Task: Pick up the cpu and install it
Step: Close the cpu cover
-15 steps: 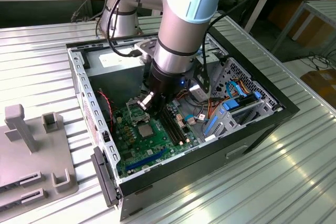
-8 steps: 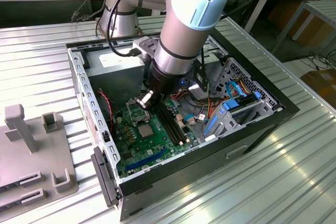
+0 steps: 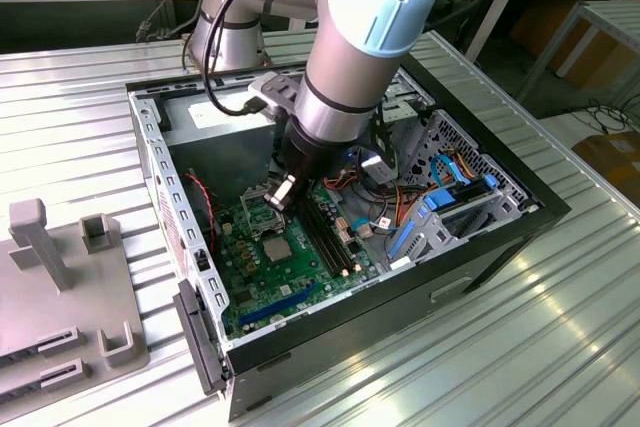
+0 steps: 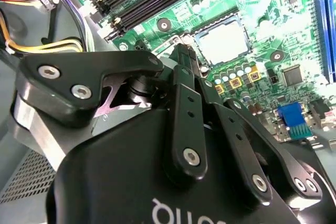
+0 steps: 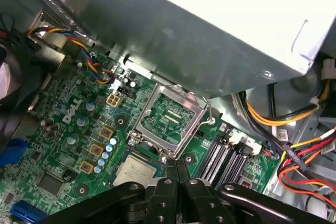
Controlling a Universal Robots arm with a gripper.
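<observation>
Over the motherboard [image 5: 63, 148]: claw [image 5: 177, 164] closed tight, gripping nothing I see.
cpu [image 5: 134, 171]: seated flat on motherboard, just beside claw tips.
frame [image 5: 168, 115]: hinged up, unlatched.
step: I judge cpu placed; clamping needs gentle, square push.

The cpu [image 5: 134, 170] lies bare from above, the hinged-open frame [image 5: 177, 92] and overhanging grey box [image 5: 173, 30] crowding one side.

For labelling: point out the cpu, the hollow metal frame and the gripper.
cpu [image 5: 135, 172]: first wrist view, middle of metal top.
hollow metal frame [image 5: 145, 115]: first wrist view, its side bar.
gripper [image 5: 176, 165]: first wrist view, between fingertips.
</observation>
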